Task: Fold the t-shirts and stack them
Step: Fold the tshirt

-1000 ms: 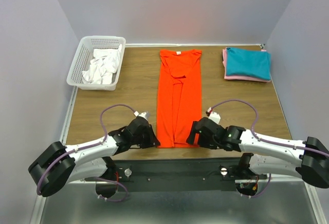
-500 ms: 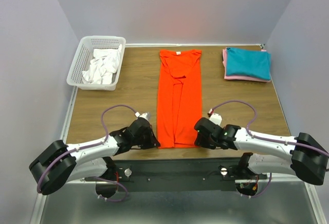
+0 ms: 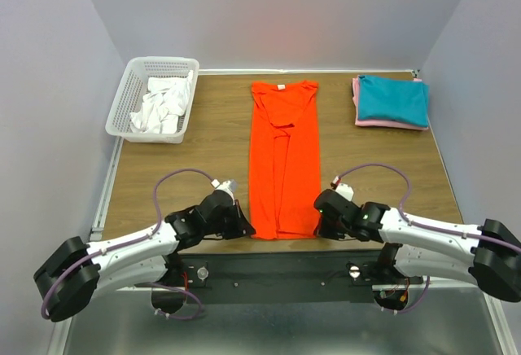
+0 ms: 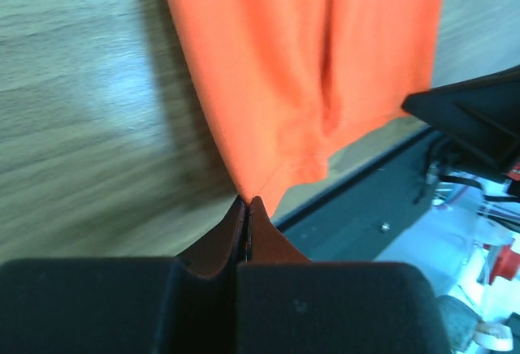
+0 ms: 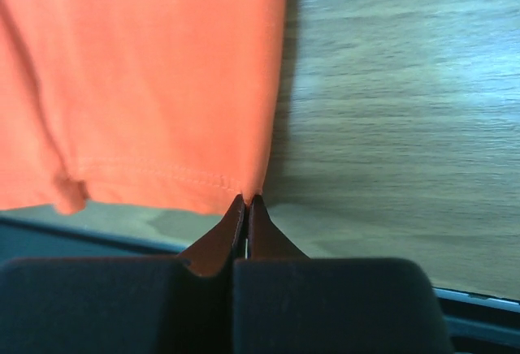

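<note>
The orange-red t-shirt (image 3: 282, 159) lies flat on the table (image 3: 195, 159), folded lengthwise into 1 long narrow strip, collar at the far end and hem at the near edge between the 2 arms. The left pincer (image 3: 242, 227) sits at the hem's left corner, and in the left wrist view its 2 fingers are pressed together with that corner drawn to a point between their tips, so it is clamped on the cloth. The right pincer (image 3: 322, 223) sits at the hem's right corner; in the right wrist view its fingers are likewise pressed together, the tips meeting right on the stitched corner, pinching it. Both pincers are low, at the table's near edge, with the shirt stretching away from them toward the back wall. At the far left stands a white mesh basket (image 3: 122, 102) holding crumpled white t-shirts (image 3: 163, 104), well apart from the orange-red one. At the far right a folded teal t-shirt (image 3: 395, 100) lies on top of a folded pink t-shirt (image 3: 356, 98), whose edges show along the left and near sides.
</note>
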`<action>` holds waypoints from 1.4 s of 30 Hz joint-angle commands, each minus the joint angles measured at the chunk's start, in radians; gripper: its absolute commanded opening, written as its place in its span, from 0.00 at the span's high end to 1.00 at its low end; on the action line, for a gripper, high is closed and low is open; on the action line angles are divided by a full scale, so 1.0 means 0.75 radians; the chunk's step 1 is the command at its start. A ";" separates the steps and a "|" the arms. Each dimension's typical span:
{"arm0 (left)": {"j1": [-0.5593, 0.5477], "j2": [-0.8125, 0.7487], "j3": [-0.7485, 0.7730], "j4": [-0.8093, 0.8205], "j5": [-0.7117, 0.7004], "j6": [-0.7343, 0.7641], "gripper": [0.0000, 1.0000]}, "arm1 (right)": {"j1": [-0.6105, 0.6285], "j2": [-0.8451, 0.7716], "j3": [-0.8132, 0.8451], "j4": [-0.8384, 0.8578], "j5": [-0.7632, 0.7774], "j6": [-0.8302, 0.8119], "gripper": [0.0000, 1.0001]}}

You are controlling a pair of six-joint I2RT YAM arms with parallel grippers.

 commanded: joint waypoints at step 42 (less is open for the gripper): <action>0.458 0.836 1.174 -0.143 -0.170 0.605 1.00 | -0.561 0.619 0.961 0.098 0.187 -0.637 0.99</action>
